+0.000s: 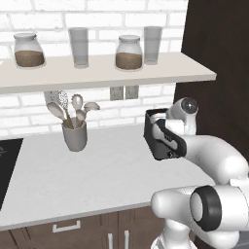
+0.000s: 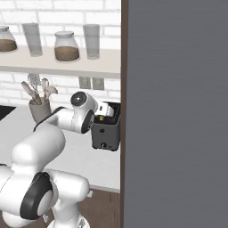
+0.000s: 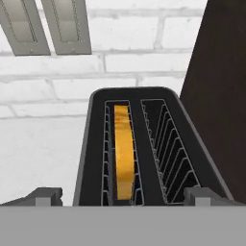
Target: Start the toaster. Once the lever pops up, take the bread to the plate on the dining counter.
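Observation:
The dark toaster [image 3: 86,158] stands on the pale grey worktop against the brick wall, beside a dark cabinet panel. In its left slot sits the golden bread [image 3: 123,153], sunk down between the wire guides; the right slot is empty. My gripper [image 3: 125,198] hovers just above the toaster's near end, open, with one fingertip [image 3: 47,194] on each side and nothing between them. The toaster [image 1: 163,141] is partly hidden by my wrist in the left base view. In the right base view the toaster [image 2: 106,133] shows its knob face. The plate and the dining counter are out of view.
A grey utensil holder [image 1: 74,136] with spoons stands left of the toaster. A shelf [image 1: 97,73] with jars and glasses hangs overhead. Wall sockets [image 3: 48,24] sit behind the toaster. A black cooktop [image 1: 7,165] lies far left, and a tall grey panel [image 2: 178,111] is close on the right.

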### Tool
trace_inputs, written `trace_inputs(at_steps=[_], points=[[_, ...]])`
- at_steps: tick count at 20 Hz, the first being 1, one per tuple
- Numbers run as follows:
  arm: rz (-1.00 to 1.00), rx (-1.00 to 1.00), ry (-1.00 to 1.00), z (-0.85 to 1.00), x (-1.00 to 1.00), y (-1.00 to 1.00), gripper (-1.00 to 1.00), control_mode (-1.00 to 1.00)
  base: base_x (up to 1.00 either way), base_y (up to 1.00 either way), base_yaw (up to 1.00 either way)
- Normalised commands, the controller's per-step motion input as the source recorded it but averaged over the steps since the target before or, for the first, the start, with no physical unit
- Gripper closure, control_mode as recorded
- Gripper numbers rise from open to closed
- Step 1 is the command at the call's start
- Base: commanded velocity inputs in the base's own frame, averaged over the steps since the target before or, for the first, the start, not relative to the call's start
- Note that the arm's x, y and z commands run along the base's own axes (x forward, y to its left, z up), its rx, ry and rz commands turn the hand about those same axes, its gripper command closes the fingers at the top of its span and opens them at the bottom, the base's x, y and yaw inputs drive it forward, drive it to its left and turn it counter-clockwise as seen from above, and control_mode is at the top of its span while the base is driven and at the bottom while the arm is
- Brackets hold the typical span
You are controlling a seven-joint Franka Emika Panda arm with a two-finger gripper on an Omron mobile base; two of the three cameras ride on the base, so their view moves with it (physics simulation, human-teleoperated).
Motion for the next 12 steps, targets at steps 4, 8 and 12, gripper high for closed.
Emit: trace_inputs(at_steps=[4,8,12], points=[[0.02,0.0,0.02,-0.18,0.24,0.0,-1.0,-1.0,0.0,0.0,0.0],[0.02,0.0,0.04,-0.11,0.19,0.0,-1.0,-1.0,0.0,0.0,0.0],[0.01,0.0,0.06,0.0,0.17,0.0,-1.0,-1.0,0.0,0.0,0.0]])
